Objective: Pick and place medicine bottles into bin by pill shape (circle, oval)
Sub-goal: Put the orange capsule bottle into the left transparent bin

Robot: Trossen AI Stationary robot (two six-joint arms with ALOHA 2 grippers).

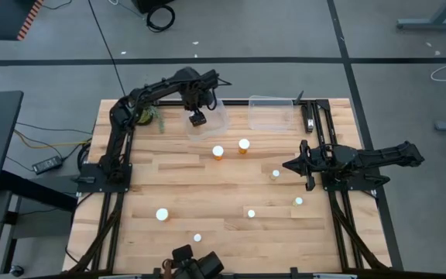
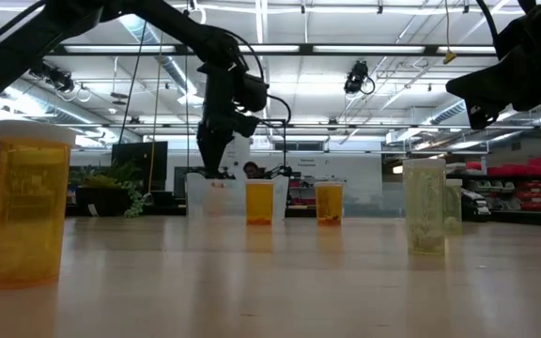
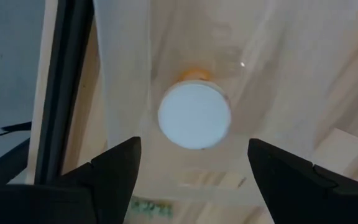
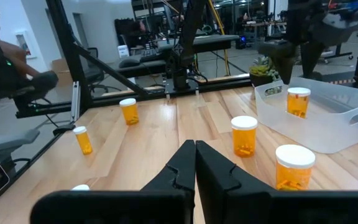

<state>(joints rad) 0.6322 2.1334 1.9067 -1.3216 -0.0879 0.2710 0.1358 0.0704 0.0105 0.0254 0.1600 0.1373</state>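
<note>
Your left gripper [image 1: 198, 118] hangs open over the bin [image 1: 217, 118], bottle [image 3: 194, 116] inside; right gripper [image 1: 291, 164] waits closed.

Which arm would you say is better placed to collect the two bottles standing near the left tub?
Probably the left: its open pincer hangs over the left tub, beside both bottles. The right pincer sits shut farther off.

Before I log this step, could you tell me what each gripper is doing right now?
Left gripper: open, empty, above a bottle in the tub.
Right gripper: shut, empty.
</note>
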